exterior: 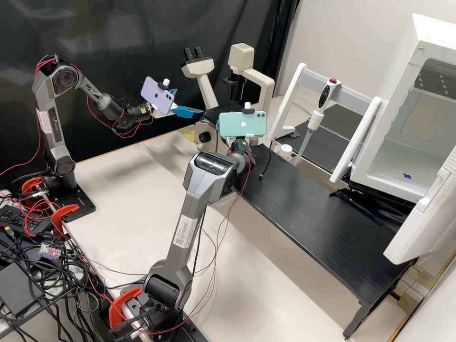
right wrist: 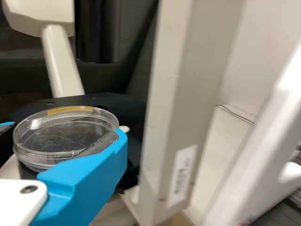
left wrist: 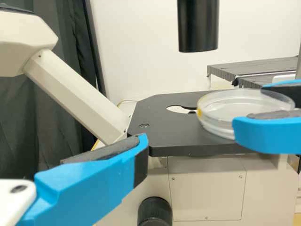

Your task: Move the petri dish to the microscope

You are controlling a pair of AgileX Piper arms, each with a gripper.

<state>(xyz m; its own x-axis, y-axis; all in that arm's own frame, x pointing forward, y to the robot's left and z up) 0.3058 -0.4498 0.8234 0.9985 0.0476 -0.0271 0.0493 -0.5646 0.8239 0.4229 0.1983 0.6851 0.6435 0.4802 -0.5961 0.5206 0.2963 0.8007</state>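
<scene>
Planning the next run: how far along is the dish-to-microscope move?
Done: petri dish picked up, brought to the microscope stage.
In hand: right gripper holds it near the stage opening; can't tell if it touches the stage.
Remaining: likely centring over the opening, then release.

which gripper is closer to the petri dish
Right. The right gripper holds the petri dish by its edge; the left gripper is open, off to one side, not touching it.

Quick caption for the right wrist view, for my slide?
Right tool holding a clear petri dish at the microscope's black stage.
</scene>
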